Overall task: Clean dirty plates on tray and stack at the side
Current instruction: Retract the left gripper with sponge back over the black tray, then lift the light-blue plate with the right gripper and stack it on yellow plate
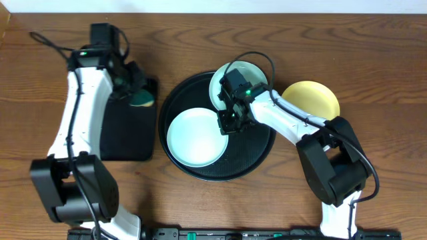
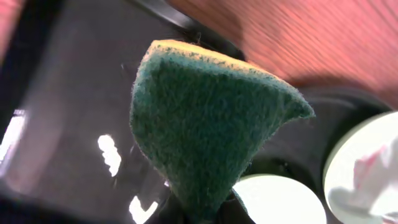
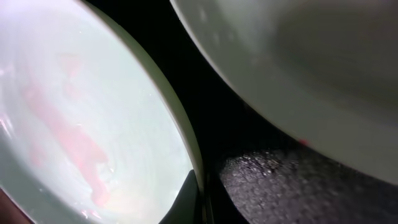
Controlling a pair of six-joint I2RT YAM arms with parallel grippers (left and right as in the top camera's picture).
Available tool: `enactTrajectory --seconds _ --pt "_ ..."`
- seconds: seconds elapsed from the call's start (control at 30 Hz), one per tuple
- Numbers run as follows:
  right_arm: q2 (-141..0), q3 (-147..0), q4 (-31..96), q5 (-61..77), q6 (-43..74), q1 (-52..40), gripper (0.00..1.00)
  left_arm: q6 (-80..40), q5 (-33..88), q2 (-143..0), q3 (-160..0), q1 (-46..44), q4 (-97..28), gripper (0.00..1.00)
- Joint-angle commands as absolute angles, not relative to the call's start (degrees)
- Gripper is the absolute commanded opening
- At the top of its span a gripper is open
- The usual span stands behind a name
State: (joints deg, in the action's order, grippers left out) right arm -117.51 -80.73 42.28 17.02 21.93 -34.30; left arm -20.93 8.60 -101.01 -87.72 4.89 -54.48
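Observation:
The round black tray (image 1: 257, 152) holds two light blue plates. The front plate (image 1: 193, 137) lies flat at the tray's left; in the right wrist view (image 3: 81, 112) it shows red smudges. The back plate (image 1: 253, 69) lies partly under my right arm and also shows in the right wrist view (image 3: 298, 62). My right gripper (image 1: 227, 123) (image 3: 202, 199) is shut on the front plate's right rim. The pale yellow plate (image 1: 310, 100) lies on the table right of the tray. My left gripper (image 1: 137, 90) (image 2: 205, 214) holds a green sponge (image 1: 141, 100) (image 2: 205, 124) left of the tray.
A smaller rectangular black tray (image 1: 123, 133) (image 2: 68, 112) lies left of the round tray, under my left arm. The table is brown wood. My right arm reaches over the round tray's back right part.

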Motion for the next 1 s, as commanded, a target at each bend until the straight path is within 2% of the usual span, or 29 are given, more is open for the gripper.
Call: enactTrajectory --seconds 0.0,0.2,0.43,0.8,0.97 --pt "-111.20 -82.74 43.11 10.66 18.65 -34.17 0.01 -19.90 6.74 -99.29 -89.12 9.13 -55.09 0.07" --pt "-103.37 -82.81 42.39 0.80 18.15 -34.24 0.01 -19.92 6.74 -99.29 -89.12 15.81 -55.24 0.07" --pt "-101.41 -84.60 35.40 -2.26 18.39 -35.11 0.01 -19.92 6.76 -99.29 -89.12 21.32 -56.51 0.07" --pt "-104.38 -85.45 16.45 -10.15 17.43 -41.98 0.01 -19.92 6.55 -99.29 -89.12 21.85 -57.76 0.07" --pt "-107.24 -85.47 9.50 -14.81 13.52 -46.30 0.01 -19.92 6.52 -99.29 -89.12 21.85 -58.24 0.07"
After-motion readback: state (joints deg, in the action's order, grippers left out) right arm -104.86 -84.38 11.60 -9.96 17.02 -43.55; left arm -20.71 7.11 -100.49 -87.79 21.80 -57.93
